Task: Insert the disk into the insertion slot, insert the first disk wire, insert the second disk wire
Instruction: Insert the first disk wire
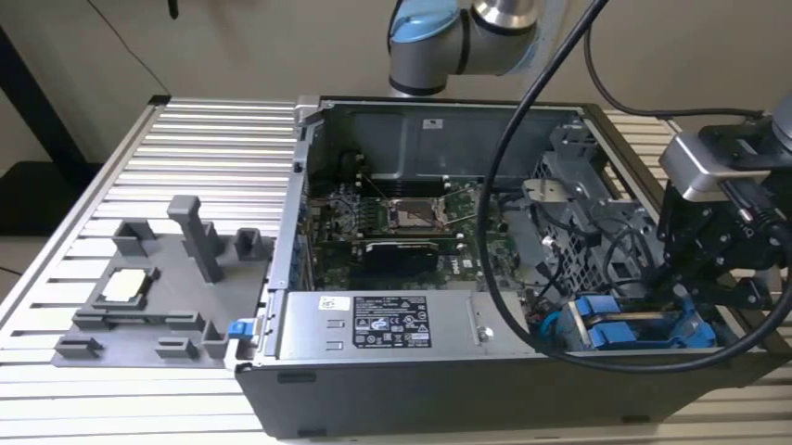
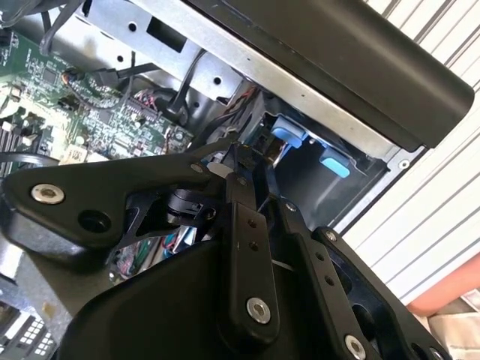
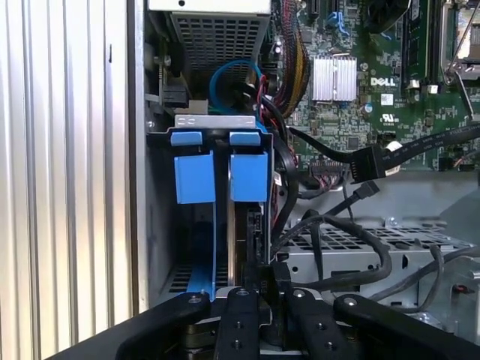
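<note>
Computer case [image 1: 371, 389] lies open on a slatted table [image 1: 185, 139], nearer the table edge on the exterior view's right. The insertion slot [image 3: 161, 225] is in the case's front corner on the exterior view's right, just beside the power-supply box [image 1: 384, 324].

Disk [image 3: 240, 238] stands on edge inside the slot. Its grey side and blue carrier strip run down into the bay, and two blue end tabs sit side by side at the bay's mouth.

Gripper [image 1: 684, 298] hangs directly over that corner, its black body above the case's side wall. In the first wrist view the gripper [image 3: 262, 283] is in line with the disk's edge, just off it. Contact cannot be told.

Fingers [image 3: 238, 319] are drawn close together, with a narrow gap. Something small and dark sits in the gap, and what it is cannot be told. In the second wrist view the gripper [image 2: 251, 161] tapers toward a blue tab.

Black cables [image 3: 360, 247] loop beside the slot over a perforated cage, with the motherboard [image 3: 420, 112] beyond them.
</note>
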Action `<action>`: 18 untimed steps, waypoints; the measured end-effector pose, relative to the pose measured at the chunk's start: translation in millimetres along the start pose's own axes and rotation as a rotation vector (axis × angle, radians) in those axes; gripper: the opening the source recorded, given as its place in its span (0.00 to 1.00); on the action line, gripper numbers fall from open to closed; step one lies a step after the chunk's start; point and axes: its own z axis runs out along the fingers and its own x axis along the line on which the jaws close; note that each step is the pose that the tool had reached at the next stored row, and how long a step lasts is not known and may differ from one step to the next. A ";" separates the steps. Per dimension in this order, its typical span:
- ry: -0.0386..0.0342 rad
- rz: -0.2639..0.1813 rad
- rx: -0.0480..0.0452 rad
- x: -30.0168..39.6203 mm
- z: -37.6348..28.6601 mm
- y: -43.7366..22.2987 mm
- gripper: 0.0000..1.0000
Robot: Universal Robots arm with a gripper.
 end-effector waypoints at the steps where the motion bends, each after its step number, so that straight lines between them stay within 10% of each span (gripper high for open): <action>1: -0.0034 0.000 0.0001 0.0 0.1 0.0 0.19; 18: -0.0121 0.001 0.0013 4.1 2.8 -0.1 0.19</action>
